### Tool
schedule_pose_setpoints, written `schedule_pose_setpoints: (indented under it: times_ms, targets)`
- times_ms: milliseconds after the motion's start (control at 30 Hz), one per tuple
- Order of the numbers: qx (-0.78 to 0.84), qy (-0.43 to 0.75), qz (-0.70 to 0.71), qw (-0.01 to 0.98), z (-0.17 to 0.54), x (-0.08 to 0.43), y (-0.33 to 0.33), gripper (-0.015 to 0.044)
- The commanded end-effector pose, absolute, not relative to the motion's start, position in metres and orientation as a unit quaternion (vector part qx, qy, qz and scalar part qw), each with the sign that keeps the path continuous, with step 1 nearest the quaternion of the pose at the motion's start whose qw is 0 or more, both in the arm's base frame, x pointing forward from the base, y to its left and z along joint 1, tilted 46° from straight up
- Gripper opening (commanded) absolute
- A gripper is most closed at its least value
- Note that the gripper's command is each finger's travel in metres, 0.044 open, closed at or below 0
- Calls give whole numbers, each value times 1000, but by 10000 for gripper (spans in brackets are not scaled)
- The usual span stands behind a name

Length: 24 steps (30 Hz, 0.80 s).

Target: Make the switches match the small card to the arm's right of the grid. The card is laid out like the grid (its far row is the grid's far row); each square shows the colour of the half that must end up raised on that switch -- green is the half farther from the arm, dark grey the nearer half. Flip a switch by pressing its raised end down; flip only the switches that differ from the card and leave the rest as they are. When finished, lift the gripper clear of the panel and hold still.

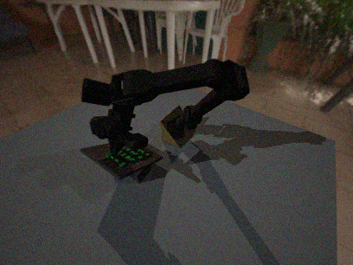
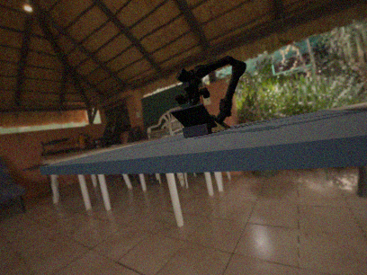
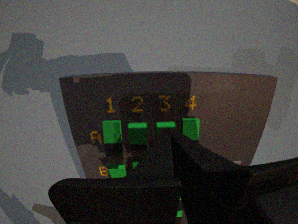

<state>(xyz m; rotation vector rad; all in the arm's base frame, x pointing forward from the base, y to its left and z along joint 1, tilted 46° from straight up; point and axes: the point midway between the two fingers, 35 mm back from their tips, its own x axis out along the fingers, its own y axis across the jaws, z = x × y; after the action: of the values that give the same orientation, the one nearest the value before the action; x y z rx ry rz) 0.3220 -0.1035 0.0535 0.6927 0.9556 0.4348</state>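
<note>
The dark, tilted switch panel carries green switches with orange labels. My gripper is shut and empty, its tips down at switch A3. A3 shows a thin bright green strip above the tips; its nearer part is hidden. Switch A2 shows a similar strip over a darker half. Switch A1 and switch A4 show larger bright green faces. Switch B1 is partly visible. The fingers hide most lower rows and the small card. Contact with A3 cannot be told.
The panel rests on a dark block on the blue-grey table. A yellowish block stands by the arm's base. The arm arches over the panel from the base side. White tables and chairs are in the background.
</note>
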Motion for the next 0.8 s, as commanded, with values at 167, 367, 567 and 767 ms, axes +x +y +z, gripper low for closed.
schedule_pose_setpoints:
  times_ms: [167,367,567,767]
  targets:
    - [329,448,203,807,52,322,-102,0]
    - [329,448,203,807,51,323,-101,0]
    - [329,447,203,807,51,323,-101,0]
    - [329,447,203,807,51,323,-100,0]
